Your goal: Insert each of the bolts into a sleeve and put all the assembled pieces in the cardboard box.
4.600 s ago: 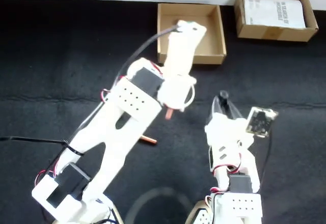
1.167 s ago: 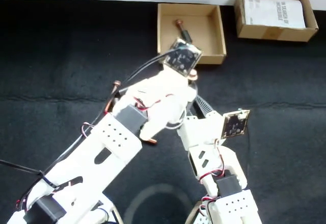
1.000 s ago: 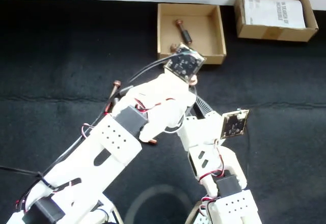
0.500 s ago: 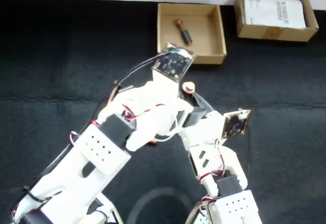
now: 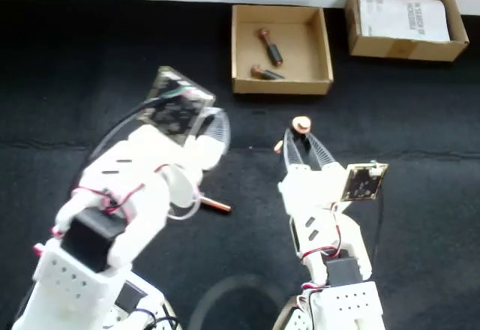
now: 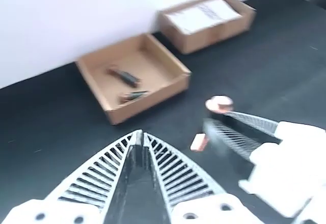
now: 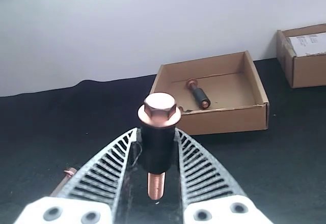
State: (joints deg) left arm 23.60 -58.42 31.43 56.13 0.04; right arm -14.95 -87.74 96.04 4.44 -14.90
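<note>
The cardboard box (image 5: 321, 45) at the back holds two bolts in black sleeves (image 5: 269, 46) (image 5: 266, 73). In front of it, my right gripper (image 5: 301, 136) is shut on a black sleeve (image 7: 157, 138) with a copper bolt (image 7: 159, 107) through it, head up and thread sticking out below. My left gripper (image 5: 219, 126) is shut with nothing in it, off to the left of the box and of the right gripper. From the left wrist, its closed fingertips (image 6: 138, 135) face the box (image 6: 145, 99) and the right gripper (image 6: 239, 132). A loose copper bolt (image 5: 218, 206) lies on the mat between the arms.
A second cardboard box (image 5: 405, 45) with a printed sheet inside stands at the back right. Another copper bolt (image 7: 68, 172) lies on the black mat left of the right gripper. Open mat spreads to the far left and right.
My left arm has pulled back from the box and swung left, uncovering the two pieces inside. The right gripper, still holding its bolt and sleeve, has turned slightly right.
</note>
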